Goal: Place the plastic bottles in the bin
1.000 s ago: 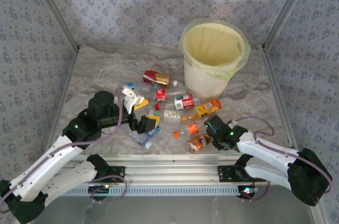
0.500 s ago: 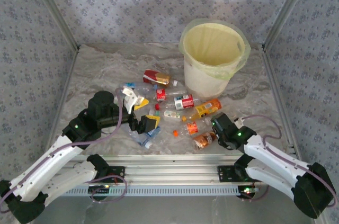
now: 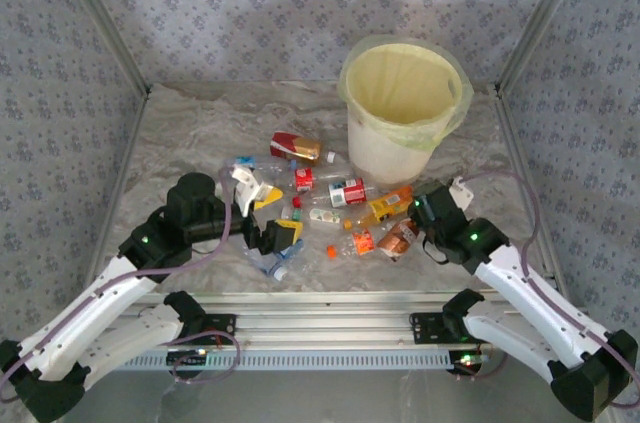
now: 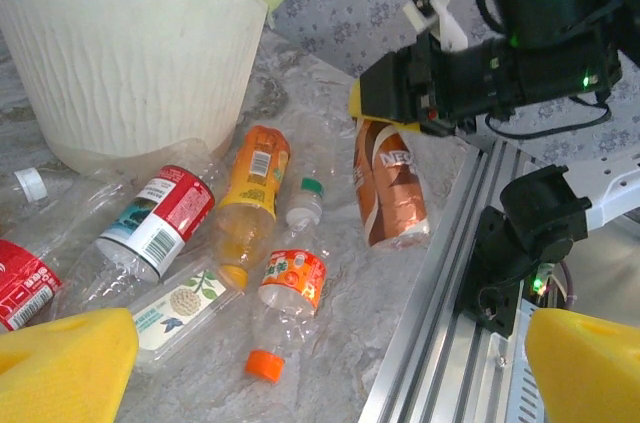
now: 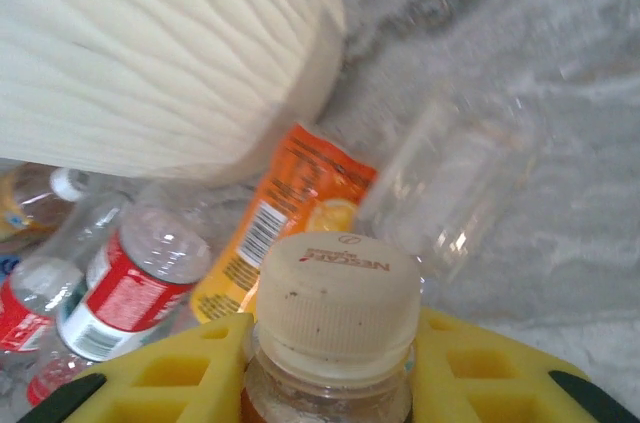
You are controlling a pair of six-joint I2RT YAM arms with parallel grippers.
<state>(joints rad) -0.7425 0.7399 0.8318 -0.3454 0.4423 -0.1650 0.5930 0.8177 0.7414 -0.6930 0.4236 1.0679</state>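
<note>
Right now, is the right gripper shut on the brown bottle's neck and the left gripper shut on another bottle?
Not quite: the left gripper is open and empty, as the left wrist view shows. The right gripper is indeed shut on the brown bottle's neck.

The plastic bottles (image 3: 330, 205) are lying bunched in the middle of the table (image 3: 190, 133), crowding the way between both arms. The bin (image 3: 385, 148) is standing tall at the back, just right of centre, just beyond the right gripper (image 3: 414, 224) gripping a brown bottle (image 4: 392, 193). Open room is lying far left.
</note>
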